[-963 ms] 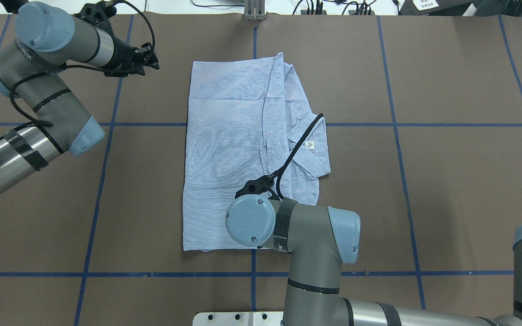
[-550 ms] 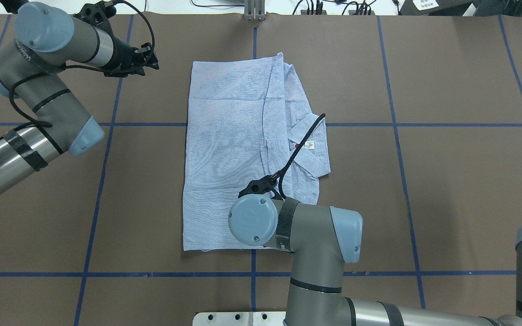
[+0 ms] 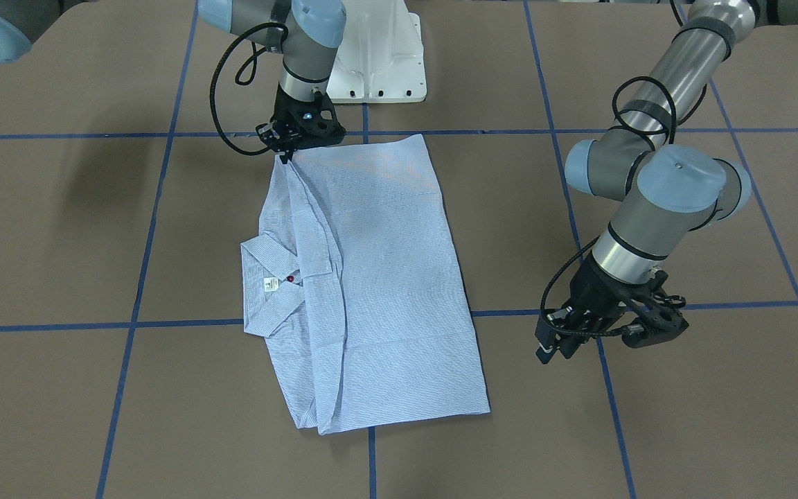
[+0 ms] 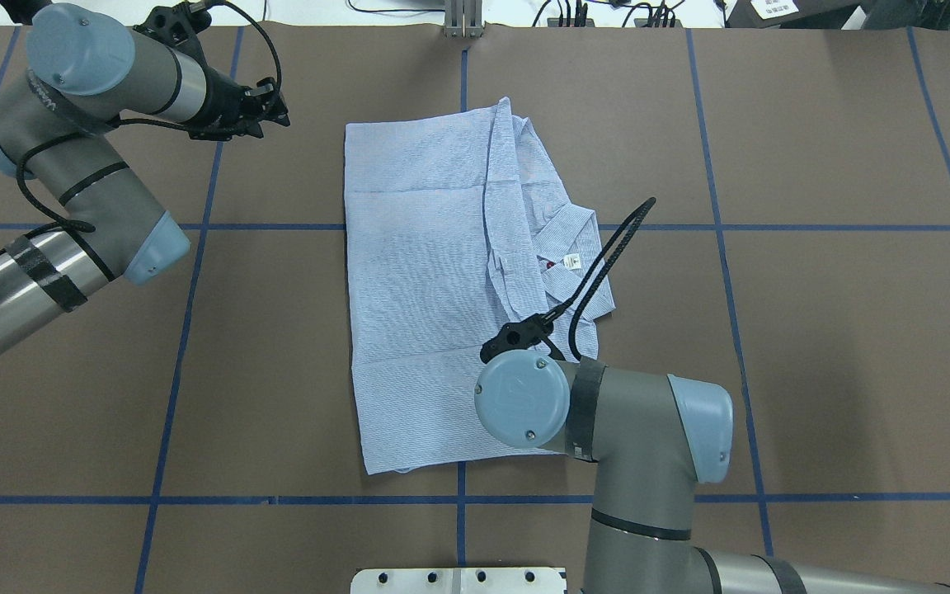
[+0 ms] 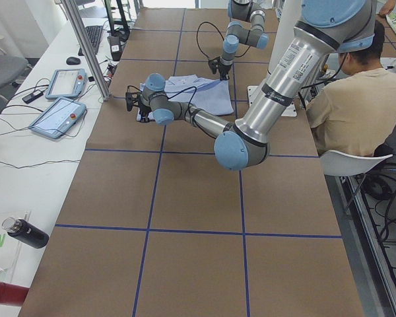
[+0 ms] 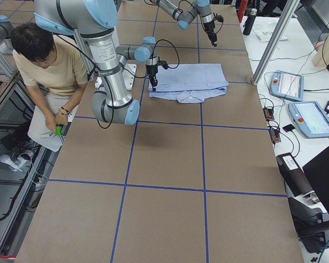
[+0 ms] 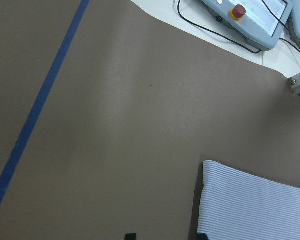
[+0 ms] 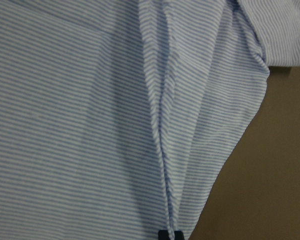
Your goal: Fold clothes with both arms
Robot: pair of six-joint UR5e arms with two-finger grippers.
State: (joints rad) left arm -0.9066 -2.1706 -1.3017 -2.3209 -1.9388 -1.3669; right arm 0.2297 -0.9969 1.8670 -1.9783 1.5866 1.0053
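Evidently we were mid-fold: the right claw (image 3: pixel 288 152) pinched the shirt (image 4: pixel 425 289) near the robot-side edge of the surface (image 4: pixel 813 330); the left claw (image 4: pixel 277 107) hung spread, clear of it. Next, we judged, the right one needed to let go.

seated person (image 6: pixel 48 61) beside brown table (image 4: pixel 813 330); perhaps teach pendants (image 6: pixel 312 119) alongside.

Overhead, front, sides, wrists; common shirt (image 4: pixel 425 289)

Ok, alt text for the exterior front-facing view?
A folded light blue striped shirt lies on the brown table; the right claw pinches its corner nearest the robot, while the left claw hovers open off to the side.
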